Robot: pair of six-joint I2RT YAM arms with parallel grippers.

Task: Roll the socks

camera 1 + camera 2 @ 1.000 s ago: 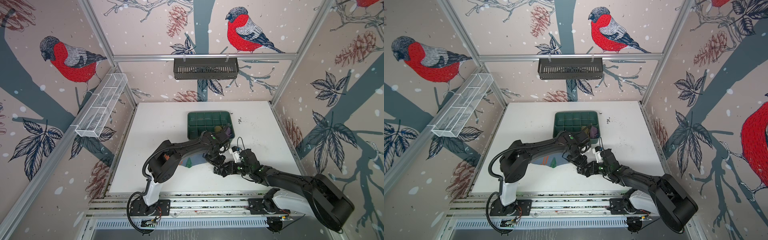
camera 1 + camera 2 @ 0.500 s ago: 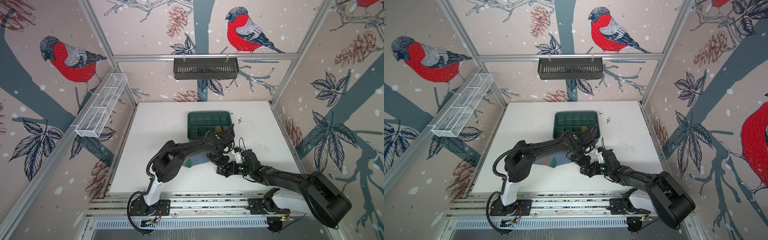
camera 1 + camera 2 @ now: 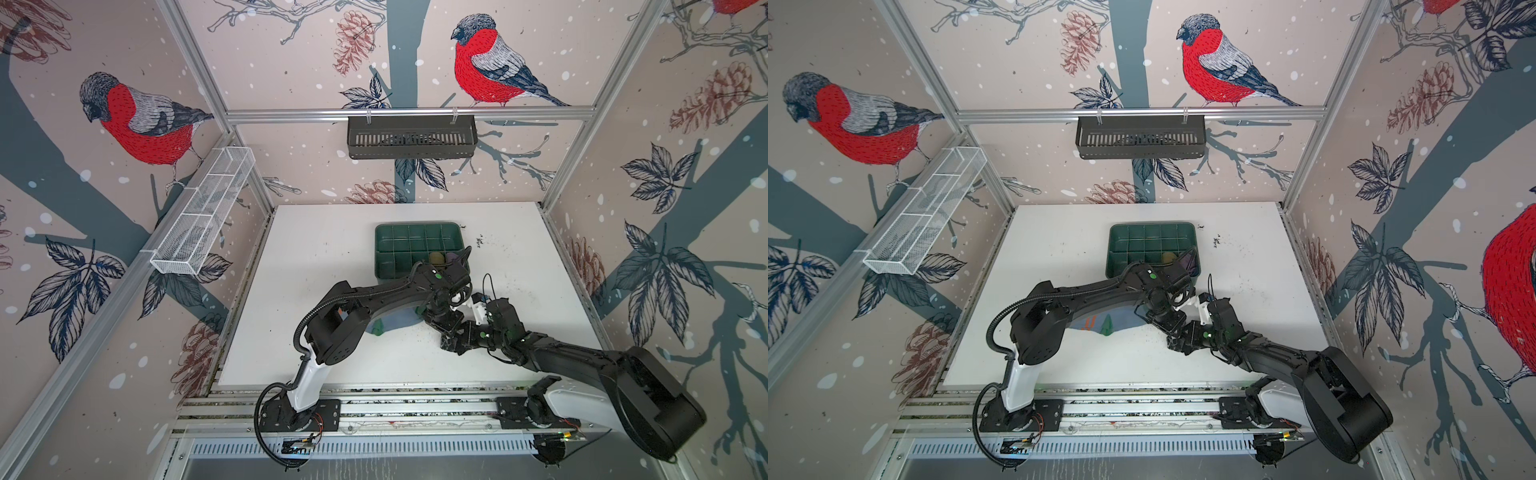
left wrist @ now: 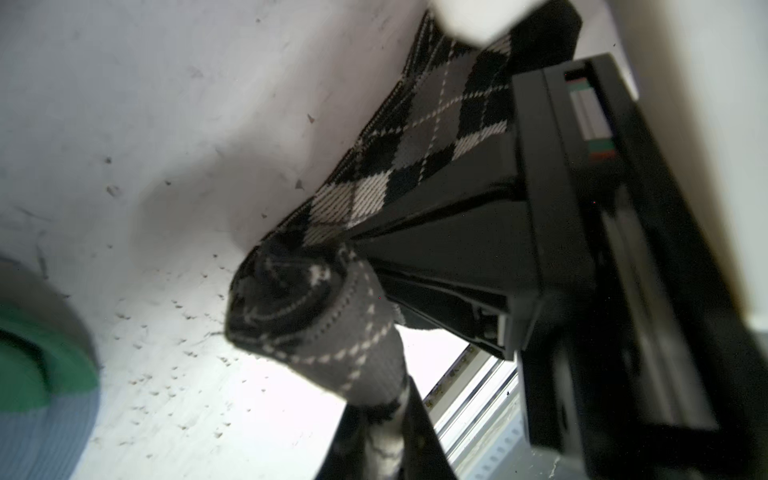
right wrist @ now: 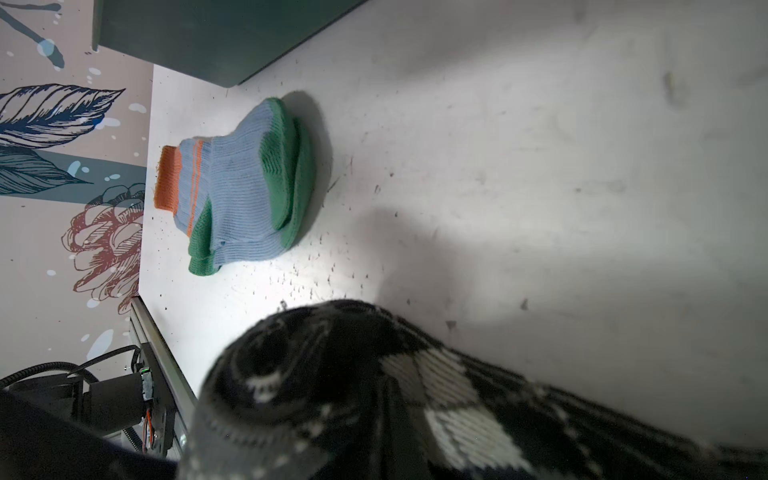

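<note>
The black-grey-white argyle sock point(image 4: 316, 299) is partly wound into a roll, and its flat length trails over the white table point(image 4: 124, 124). My left gripper point(image 4: 386, 432) is shut on fabric at the roll's end. My right gripper point(image 5: 395, 419) is shut on the same argyle sock point(image 5: 332, 374), its fingers buried in the roll. In both top views the two grippers point(image 3: 446, 322) point(image 3: 451, 340) meet right of centre and hide that sock. The light blue sock point(image 5: 245, 187), with orange cuff and green toe, lies folded on the table, partly under the left arm point(image 3: 390, 322) point(image 3: 1096, 322).
A green divided tray point(image 3: 382, 249) stands behind the grippers, holding an olive rolled sock point(image 3: 436, 258) and a purple one point(image 3: 455, 259). A black basket point(image 3: 411, 139) hangs on the back wall. A white wire basket point(image 3: 203, 212) hangs on the left wall. Dark crumbs dot the table.
The left arm's elbow has swung right and its gripper has moved slightly right. Both grippers stay together at the argyle sock. The blue sock has not moved.
</note>
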